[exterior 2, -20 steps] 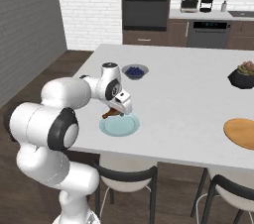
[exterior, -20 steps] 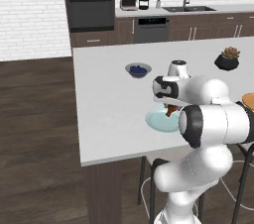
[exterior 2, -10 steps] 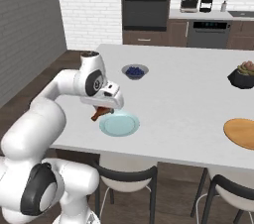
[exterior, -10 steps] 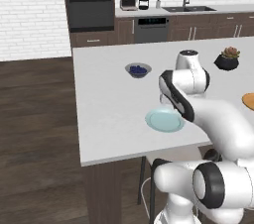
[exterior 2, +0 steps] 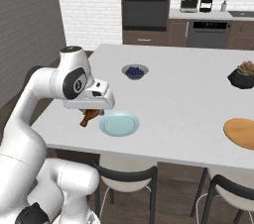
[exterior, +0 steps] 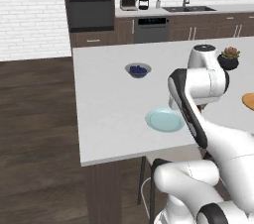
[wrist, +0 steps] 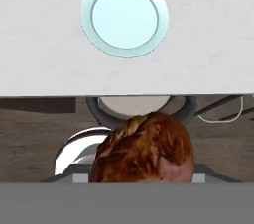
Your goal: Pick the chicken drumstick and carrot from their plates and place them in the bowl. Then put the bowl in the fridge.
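My gripper (exterior 2: 91, 113) is shut on the chicken drumstick (exterior 2: 89, 118), a dark reddish-brown lump held just above the counter's near edge, left of the pale blue plate (exterior 2: 119, 123). In the hand view the drumstick (wrist: 144, 151) hangs close to the camera and hides the fingertips, and the bare pale blue plate (wrist: 124, 16) lies beyond it on the white counter. The tan wooden plate (exterior 2: 241, 133) sits at the counter's right end, with no carrot visible on it. The carrot, the reddish-brown bowl and the fridge are out of view.
A grey bowl of blue berries (exterior 2: 135, 72) stands mid-counter, and a black plant pot (exterior 2: 243, 75) at the far right. Stools (exterior 2: 126, 178) stand under the counter's near edge (wrist: 124, 94). A wall oven (exterior 2: 146, 7) and sink cabinets line the back wall.
The arm has swung round and carried the drumstick off the pale blue plate, out towards the counter's near edge. The plate lies bare.
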Controlling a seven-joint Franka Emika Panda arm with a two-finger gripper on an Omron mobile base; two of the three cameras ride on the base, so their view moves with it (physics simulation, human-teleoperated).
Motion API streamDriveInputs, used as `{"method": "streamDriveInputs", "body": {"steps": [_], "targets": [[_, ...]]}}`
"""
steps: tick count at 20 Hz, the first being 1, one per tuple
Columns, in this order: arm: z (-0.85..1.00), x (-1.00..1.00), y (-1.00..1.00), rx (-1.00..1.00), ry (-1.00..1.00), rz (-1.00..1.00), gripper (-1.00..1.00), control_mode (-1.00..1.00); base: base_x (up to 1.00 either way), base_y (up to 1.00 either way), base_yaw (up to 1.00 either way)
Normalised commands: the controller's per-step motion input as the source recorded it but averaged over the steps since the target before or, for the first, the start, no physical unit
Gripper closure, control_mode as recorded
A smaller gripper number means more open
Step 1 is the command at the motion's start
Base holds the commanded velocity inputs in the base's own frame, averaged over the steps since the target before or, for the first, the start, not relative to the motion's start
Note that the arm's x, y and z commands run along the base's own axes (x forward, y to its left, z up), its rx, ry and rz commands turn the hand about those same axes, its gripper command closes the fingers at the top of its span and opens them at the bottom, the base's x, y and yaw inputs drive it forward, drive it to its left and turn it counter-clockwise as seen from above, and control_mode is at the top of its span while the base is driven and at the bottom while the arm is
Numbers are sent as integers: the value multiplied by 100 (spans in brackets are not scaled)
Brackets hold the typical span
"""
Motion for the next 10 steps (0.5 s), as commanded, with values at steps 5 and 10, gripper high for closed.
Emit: {"method": "streamDriveInputs", "body": {"steps": [5,10], "targets": [[33,-44,0,11,0,0,100,-100,0,0,0],[13,-26,2,8,-1,0,100,-100,0,0,0]]}}
